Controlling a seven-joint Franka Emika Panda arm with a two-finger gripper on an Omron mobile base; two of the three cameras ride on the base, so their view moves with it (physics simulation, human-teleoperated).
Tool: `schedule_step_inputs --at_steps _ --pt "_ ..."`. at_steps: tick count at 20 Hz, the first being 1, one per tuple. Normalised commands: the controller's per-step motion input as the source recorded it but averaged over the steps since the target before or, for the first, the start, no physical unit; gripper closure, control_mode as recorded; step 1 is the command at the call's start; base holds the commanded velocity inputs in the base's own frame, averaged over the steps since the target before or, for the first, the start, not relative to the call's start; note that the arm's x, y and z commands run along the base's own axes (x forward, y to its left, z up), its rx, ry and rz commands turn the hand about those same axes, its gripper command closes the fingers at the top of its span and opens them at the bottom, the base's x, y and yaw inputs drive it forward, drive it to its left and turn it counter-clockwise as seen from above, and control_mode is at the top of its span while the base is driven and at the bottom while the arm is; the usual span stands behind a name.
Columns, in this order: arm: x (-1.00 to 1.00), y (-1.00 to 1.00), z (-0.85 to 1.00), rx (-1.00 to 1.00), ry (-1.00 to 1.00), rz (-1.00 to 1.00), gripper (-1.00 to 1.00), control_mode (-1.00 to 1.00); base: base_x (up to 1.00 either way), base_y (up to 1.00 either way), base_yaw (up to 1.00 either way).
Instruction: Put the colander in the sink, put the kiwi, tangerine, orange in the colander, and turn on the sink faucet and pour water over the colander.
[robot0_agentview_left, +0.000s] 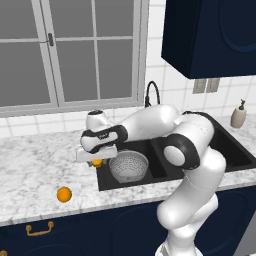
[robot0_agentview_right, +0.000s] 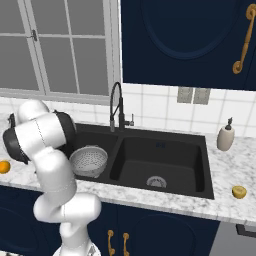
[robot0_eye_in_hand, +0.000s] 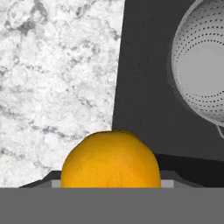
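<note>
— Orange peel, firm but slick: how would that fruit handle?

— Light and round, I judged; best pinched across its middle. It sat right at my pincer, fingers seemingly clamped on it, above the marble surface's edge. Beyond, the colander lay inside the sink.

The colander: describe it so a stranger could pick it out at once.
Find the black double-basin sink set in the white marble counter under the window. In its left basin, upright on its base, sits the colander. It is a grey metal bowl dotted with holes, far bigger than the orange fruits nearby.
</note>
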Motion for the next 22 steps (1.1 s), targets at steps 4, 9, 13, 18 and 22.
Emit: schedule_step_inputs --at_steps 4,9,13,18,22 --pt "0.22 -1.00 0.00 0.00 0.08 -0.12 1.00 -1.00 0.00 0.00 0.00" --pt "0.41 -0.93 -0.02 0.01 0.15 -0.03 1.00 -1.00 0.00 0.00 0.00" --pt "0.36 -0.66 -0.38 0.00 0.08 0.00 1.00 -1.00 0.00 0.00 0.00" --pt "0.38 -0.33 -0.65 -0.02 0.01 0.00 1.00 -1.00 0.00 0.00 0.00" --pt "0.31 -0.03 -0.61 -0.04 0.00 0.00 1.00 -1.00 0.00 0.00 0.00"
